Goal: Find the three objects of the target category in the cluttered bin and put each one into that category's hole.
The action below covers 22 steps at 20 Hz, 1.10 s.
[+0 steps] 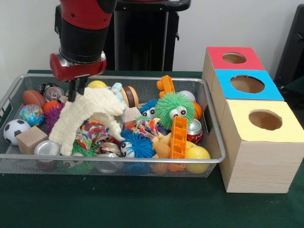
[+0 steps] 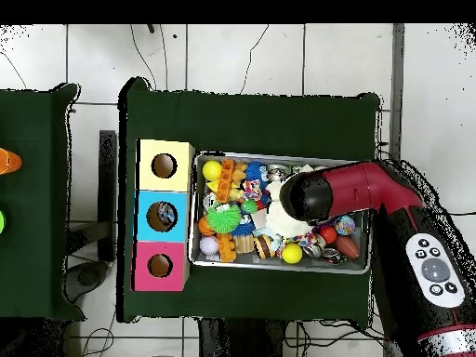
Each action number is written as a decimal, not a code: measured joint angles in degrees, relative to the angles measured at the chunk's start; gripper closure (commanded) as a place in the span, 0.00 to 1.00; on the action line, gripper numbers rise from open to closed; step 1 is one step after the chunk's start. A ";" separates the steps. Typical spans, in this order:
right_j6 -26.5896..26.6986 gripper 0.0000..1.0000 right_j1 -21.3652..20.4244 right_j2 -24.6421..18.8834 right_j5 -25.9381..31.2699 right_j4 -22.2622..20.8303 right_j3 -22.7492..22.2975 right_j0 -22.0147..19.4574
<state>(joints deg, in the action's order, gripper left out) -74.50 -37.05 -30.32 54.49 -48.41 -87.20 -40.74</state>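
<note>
Gripper (image 1: 74, 93): reached down into the cluttered bin (image 1: 14, 90) at the pale cloth (image 1: 88, 116); the fingers were clenched.
Hole (image 1: 247, 84): faced up beside the bin, so a lifted object could drop in.

One wire bin (image 1: 216, 142) of toys sits beside three wooden boxes, each with one round hole: red-topped (image 1: 234, 58), blue-topped (image 1: 247, 84) and yellow-topped (image 1: 265, 119). Visible among the clutter are one soccer ball (image 1: 15, 130), one green fuzzy toy (image 1: 176, 108), two blue fuzzy toys (image 1: 137, 145), one wooden cube (image 1: 31, 139) and one cream cloth (image 1: 88, 116).
</note>
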 measured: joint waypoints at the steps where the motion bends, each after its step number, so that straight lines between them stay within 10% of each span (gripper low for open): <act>1: 0.00 1.00 -0.07 0.00 0.00 -0.01 0.19 -0.15; 22: 4.61 1.00 -0.19 -0.01 0.00 -2.57 1.79 -1.57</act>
<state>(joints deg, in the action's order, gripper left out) -69.88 -37.25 -30.33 54.49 -50.99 -85.41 -42.31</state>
